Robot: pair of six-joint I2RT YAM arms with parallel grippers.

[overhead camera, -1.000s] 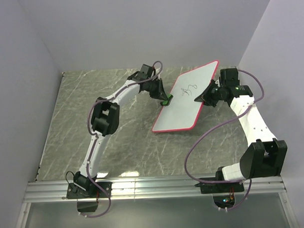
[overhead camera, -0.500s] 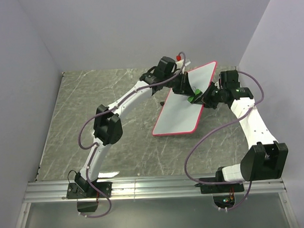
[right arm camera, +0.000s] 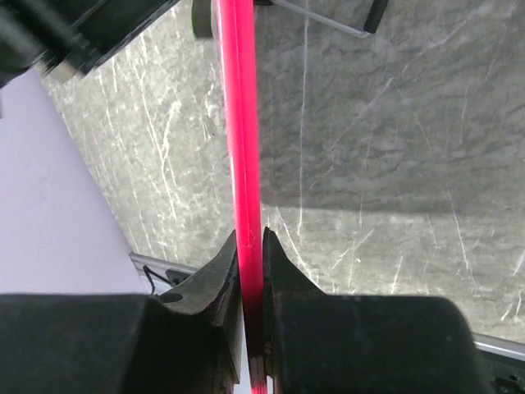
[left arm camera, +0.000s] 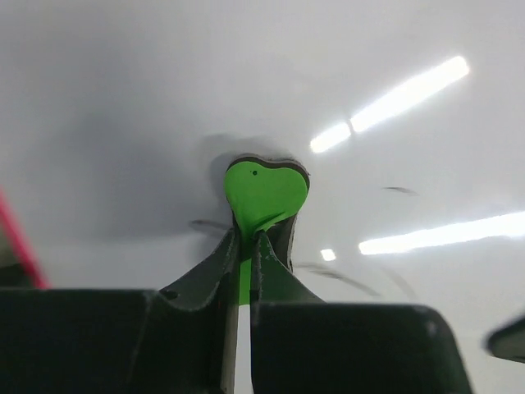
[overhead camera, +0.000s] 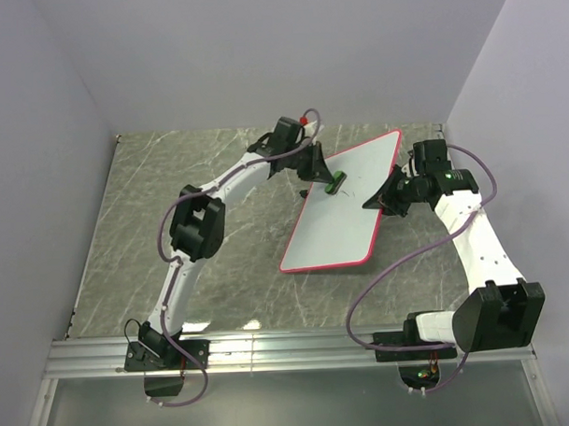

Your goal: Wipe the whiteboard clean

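Note:
The whiteboard [overhead camera: 345,206], white with a red-pink rim, is held tilted above the table. A few faint black strokes remain near its upper middle. My right gripper [overhead camera: 385,196] is shut on its right rim, which shows as a red strip [right arm camera: 242,148] between the fingers. My left gripper [overhead camera: 326,182] is shut on a small green eraser block [overhead camera: 334,184] pressed against the board face. In the left wrist view the green eraser [left arm camera: 264,195] touches the white surface [left arm camera: 123,98], with faint smeared marks beside it.
The grey marbled tabletop [overhead camera: 228,255] lies under the board. Pale walls close the back and both sides. A metal rail [overhead camera: 289,348] runs along the near edge by the arm bases.
My left gripper swept the green eraser from the board's right part back to its upper left edge. The scribble has faded to faint strokes. The board shifted and tilted slightly.

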